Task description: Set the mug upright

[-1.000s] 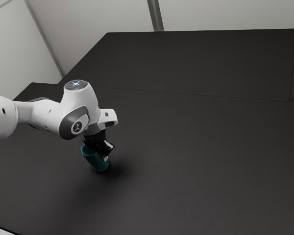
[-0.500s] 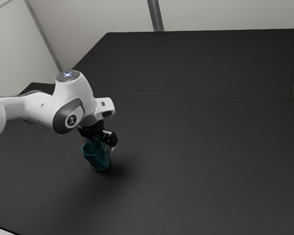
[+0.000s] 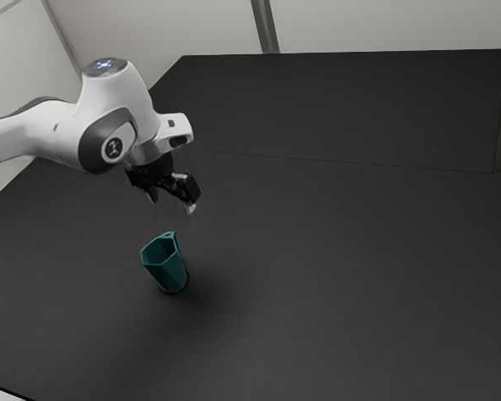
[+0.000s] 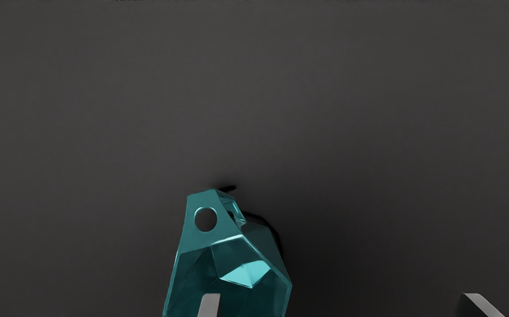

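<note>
Exterior view gives the full height of the mug (image 3: 169, 271): it stands on its base on the dark tabletop (image 3: 342, 267), mouth up, toward the exterior view's left. The end effector (image 3: 172, 203) hangs above it, clear of the rim, its two fingers spread apart with nothing clamped between them. The wrist view adds what the side camera barely catches: a round hole through the handle (image 4: 196, 237), and a bright facet deep inside the cup. Seen from there, one fingertip (image 4: 210, 304) covers part of the mouth, while the other lies over bare tabletop beside the mug. The white arm (image 3: 54, 138) reaches in from the exterior view's left, hiding some tabletop and wall. Beyond, a thin seam (image 3: 342, 161) crosses the dark surface, and a grey strip (image 3: 265, 25) runs up the pale wall (image 3: 384, 25).
</note>
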Motion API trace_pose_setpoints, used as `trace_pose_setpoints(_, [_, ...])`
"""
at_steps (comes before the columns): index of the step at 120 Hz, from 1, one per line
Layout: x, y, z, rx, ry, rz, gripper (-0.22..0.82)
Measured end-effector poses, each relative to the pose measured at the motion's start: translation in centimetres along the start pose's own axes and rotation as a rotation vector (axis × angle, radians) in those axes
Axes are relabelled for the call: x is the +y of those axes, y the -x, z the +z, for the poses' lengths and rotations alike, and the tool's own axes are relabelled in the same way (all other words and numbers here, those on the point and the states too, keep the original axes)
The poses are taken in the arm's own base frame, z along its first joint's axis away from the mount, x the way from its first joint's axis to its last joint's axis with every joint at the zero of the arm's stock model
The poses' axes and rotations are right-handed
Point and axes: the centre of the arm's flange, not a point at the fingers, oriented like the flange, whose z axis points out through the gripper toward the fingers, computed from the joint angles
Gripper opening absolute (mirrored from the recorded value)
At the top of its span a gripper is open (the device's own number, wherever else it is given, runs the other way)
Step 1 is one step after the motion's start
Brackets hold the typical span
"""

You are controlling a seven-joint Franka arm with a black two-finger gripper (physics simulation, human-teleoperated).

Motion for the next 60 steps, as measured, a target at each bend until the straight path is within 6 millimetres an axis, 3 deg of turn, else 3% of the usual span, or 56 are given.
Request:
trace_pose_setpoints(23, [-0.4, -2.1, -3.9, -0.059, 0.012, -0.015, 0.59])
trace_pose_setpoints(60, [-1.1, -5.0, -7.7, -0.096, 0.018, -0.03, 0.59])
